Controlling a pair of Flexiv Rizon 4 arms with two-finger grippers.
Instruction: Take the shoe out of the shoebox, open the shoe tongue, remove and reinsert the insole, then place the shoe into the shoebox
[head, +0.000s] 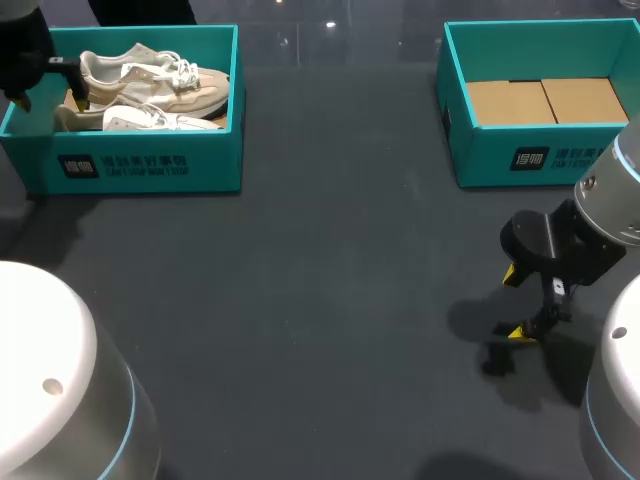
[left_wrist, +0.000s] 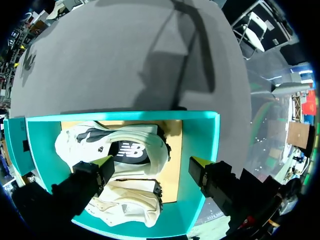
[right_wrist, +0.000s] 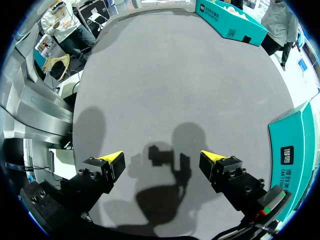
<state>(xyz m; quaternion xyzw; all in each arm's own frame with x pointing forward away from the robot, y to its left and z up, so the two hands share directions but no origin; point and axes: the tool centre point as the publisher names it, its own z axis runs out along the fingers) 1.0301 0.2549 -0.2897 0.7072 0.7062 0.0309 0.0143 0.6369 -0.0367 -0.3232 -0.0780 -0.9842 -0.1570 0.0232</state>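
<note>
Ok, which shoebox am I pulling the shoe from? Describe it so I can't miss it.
On the dark table, two teal shoeboxes stand along the far edge. Yours is the left shoebox, with the left gripper open above it. It holds cream sneakers, whereas the right shoebox shows only a bare cardboard floor.

Left pincer (left_wrist: 152, 164): black body, 2 bright yellow tips.
Shoebox (left_wrist: 200, 145) under it: teal walls inside and out, tan cardboard floor.
Shoes (left_wrist: 107, 140) beneath and ahead of the fingers: cream and off-white uppers, dark grey curved patches, black insole with a white mark.
Right pincer (right_wrist: 162, 157): black, 2 yellow tips.
Table (right_wrist: 165, 75) ahead of it: plain grey, with the pincer's darker shadow.
Second box (head: 545, 150) beyond the right pincer: teal, dark front panel with white print, 2 tan cardboard flaps inside.
Right arm (head: 620, 190): silver-white shell, pale blue ring.
</note>
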